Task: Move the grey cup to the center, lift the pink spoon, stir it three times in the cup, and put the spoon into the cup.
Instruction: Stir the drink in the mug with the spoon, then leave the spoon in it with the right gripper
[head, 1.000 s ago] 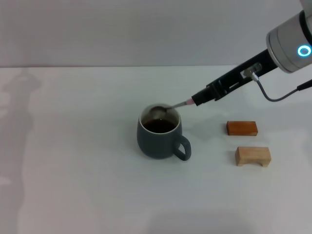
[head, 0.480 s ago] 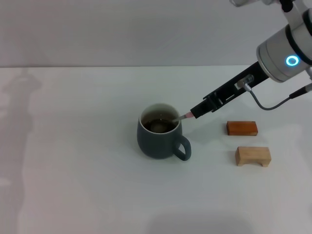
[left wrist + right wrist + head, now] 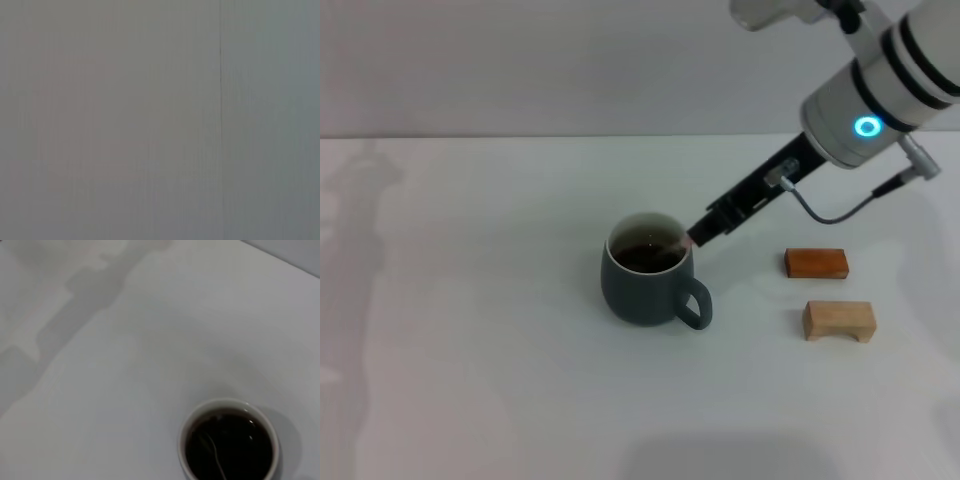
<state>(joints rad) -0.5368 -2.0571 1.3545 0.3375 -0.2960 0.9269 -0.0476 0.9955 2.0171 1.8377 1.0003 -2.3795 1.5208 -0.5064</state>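
The grey cup [image 3: 642,296] stands on the white table near the middle of the head view, handle toward the front right, dark liquid inside. My right gripper [image 3: 703,230] reaches in from the upper right and sits just off the cup's right rim, shut on the pink spoon [image 3: 681,241]. Only a short pale pink bit of handle shows there. In the right wrist view the cup's white rim [image 3: 227,402] rings the liquid, and the spoon's thin neck [image 3: 216,460] slants down into it. The left gripper is out of sight; its wrist view shows only a plain grey surface.
An orange-brown block [image 3: 816,263] lies right of the cup, and a pale wooden block [image 3: 839,320] sits just in front of it. The white table [image 3: 470,350] spreads out to the left and front.
The right gripper slid left and down toward the cup's rim. The spoon bowl went from the far rim down into the liquid. The cup stayed put.
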